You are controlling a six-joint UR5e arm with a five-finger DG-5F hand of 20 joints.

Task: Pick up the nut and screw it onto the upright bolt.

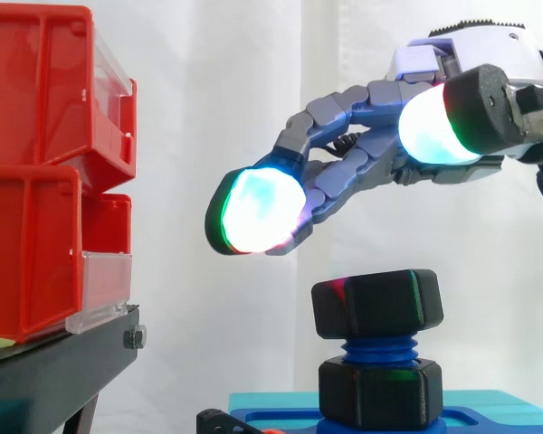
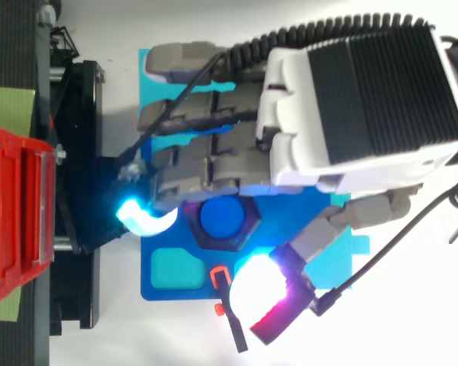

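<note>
Hand (image 1: 380,95) reaching in from right, hovering above nut (image 1: 377,304) on upright blue bolt (image 1: 377,348), fingers (image 1: 253,212) loosely spread, holding nothing.

Two bins (image 1: 36,181) sit stacked on a stand (image 1: 54,362) at the left. Right of them and well apart, a bolt (image 1: 377,348) stands upright on a base (image 1: 489,418). A top nut (image 1: 377,303) sits on the bolt's end, and a lower nut (image 1: 380,391) sits near the base. The robot hand (image 1: 380,93) hangs above the top nut, clear of it, reaching in from the right.
</note>
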